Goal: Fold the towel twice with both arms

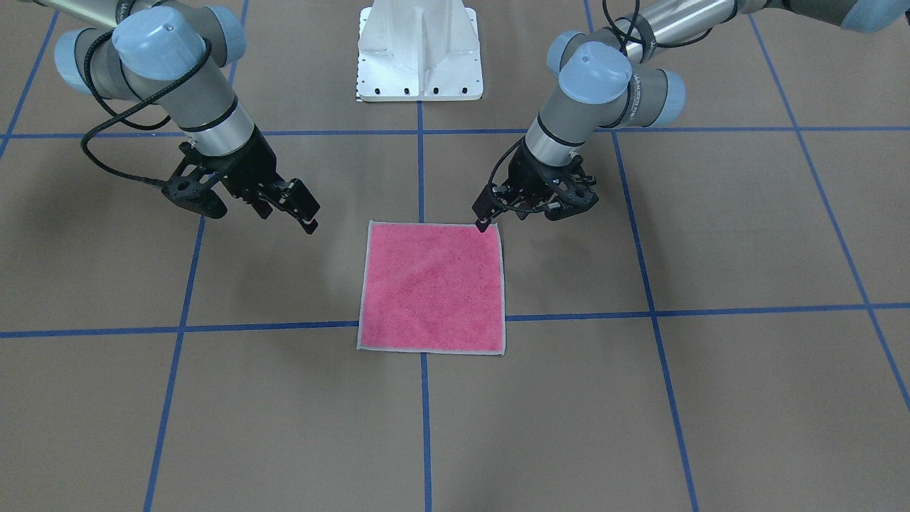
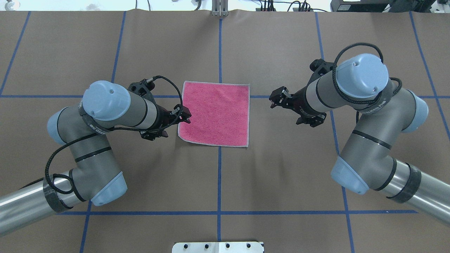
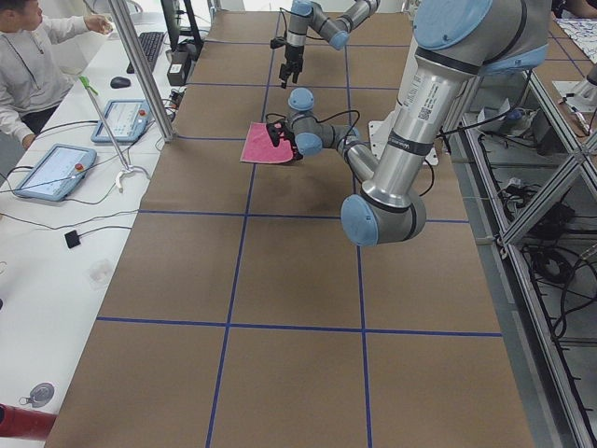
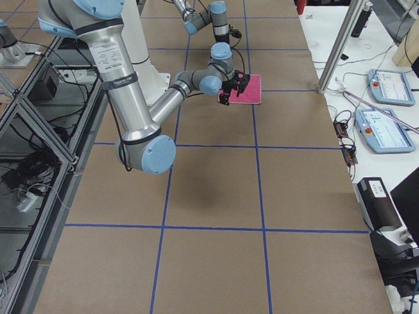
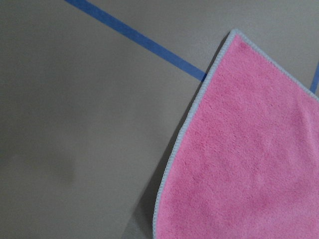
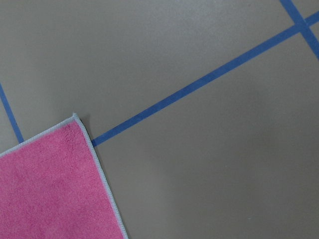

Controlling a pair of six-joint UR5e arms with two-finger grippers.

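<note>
The towel [image 1: 432, 288] lies flat on the brown table, pink face up, with light grey edging; it also shows in the overhead view [image 2: 216, 114]. My left gripper [image 1: 483, 219] is low at the towel's corner nearest my left side [image 2: 183, 115]. Its jaws look apart and straddle the edge. The left wrist view shows that edge of the towel [image 5: 249, 164] slightly curved, with a shadow beside it. My right gripper [image 1: 307, 213] is open and empty, hovering beside the towel's right side without touching it [image 2: 277, 97]. The right wrist view shows a towel corner [image 6: 45, 189].
The white pedestal base [image 1: 419, 57] stands at the table's robot side. Blue tape lines [image 2: 219, 175] cross the brown surface. In the exterior left view an operator [image 3: 28, 56] sits at a side bench with tablets [image 3: 51, 168].
</note>
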